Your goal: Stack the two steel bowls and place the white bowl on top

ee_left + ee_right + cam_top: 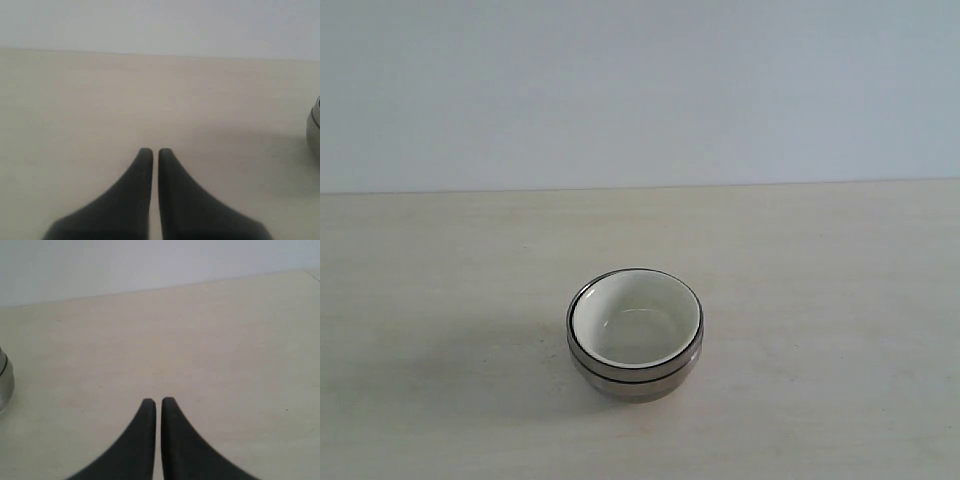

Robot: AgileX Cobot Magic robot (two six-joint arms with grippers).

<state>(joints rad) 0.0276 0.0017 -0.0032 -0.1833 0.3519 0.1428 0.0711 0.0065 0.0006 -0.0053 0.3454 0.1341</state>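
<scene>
The white bowl point(635, 322) sits nested inside the steel bowls point(638, 380), one stack at the middle of the table in the exterior view. Only steel rims and the outer wall show around it. No arm appears in the exterior view. In the left wrist view my left gripper point(151, 151) is shut with nothing in it, and a steel wall point(314, 129) shows at the frame edge, well apart. My right gripper point(155, 401) is likewise shut on nothing, with a sliver of the steel stack point(4, 380) at the frame edge.
A pale wood-grain table point(820, 300) runs back to a plain light wall point(640, 90). Nothing else stands on it in any view.
</scene>
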